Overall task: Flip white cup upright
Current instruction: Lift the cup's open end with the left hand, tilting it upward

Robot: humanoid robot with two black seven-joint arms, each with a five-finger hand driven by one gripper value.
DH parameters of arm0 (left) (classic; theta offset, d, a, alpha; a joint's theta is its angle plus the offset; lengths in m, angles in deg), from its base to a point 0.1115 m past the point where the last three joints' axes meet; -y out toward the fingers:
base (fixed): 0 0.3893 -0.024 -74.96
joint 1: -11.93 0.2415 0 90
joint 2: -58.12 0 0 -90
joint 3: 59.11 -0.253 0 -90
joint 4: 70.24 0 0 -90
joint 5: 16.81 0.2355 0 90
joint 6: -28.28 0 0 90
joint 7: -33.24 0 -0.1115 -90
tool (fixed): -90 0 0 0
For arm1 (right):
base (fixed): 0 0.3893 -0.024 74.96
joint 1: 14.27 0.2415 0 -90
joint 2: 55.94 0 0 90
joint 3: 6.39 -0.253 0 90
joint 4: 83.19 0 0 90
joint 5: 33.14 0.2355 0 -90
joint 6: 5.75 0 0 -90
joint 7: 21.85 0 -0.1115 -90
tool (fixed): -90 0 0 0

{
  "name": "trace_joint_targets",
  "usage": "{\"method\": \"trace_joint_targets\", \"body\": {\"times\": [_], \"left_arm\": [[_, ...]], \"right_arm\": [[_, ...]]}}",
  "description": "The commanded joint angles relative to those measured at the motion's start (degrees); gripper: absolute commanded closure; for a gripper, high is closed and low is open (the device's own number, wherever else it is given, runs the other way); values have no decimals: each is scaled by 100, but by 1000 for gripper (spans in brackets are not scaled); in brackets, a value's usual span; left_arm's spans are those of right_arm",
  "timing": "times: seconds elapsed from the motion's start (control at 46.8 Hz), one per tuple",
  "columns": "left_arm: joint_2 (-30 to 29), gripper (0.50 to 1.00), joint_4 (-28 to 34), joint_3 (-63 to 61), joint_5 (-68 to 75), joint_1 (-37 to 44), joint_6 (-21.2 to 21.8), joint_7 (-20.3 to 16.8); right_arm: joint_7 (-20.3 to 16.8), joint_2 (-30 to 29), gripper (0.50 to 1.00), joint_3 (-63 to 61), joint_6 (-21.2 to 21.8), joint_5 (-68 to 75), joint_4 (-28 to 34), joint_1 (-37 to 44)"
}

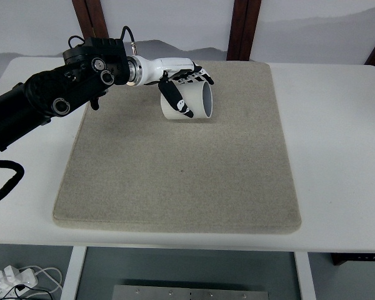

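White cup [190, 102] on side, far part of mat [175, 181], mouth facing right; left hand [182, 80] fingers [174, 95] wrapped around it.

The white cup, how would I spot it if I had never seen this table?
Look at the white table, then the square grey mat lying on it. Near the mat's far edge lies the white cup on its side, mouth facing right, with the robot's left hand wrapped over it. It is the only object on the mat.
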State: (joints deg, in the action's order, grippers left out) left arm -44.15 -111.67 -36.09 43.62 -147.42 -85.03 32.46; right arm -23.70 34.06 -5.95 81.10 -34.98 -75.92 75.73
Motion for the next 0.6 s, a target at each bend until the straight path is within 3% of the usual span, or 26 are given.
{"method": "trace_joint_targets", "body": {"times": [0.0,0.32,0.577], "left_arm": [[-3,911,179,45,-496,10,3,-133],[32,892,619,62,-2017,361,-15,-766],[102,892,628,89,-2519,888,-41,-1600]], "right_arm": [[0,0,548,0,-1,0,3,0],[0,0,548,0,-1,0,-6,0],[0,0,548,0,-1,0,3,0]]}}
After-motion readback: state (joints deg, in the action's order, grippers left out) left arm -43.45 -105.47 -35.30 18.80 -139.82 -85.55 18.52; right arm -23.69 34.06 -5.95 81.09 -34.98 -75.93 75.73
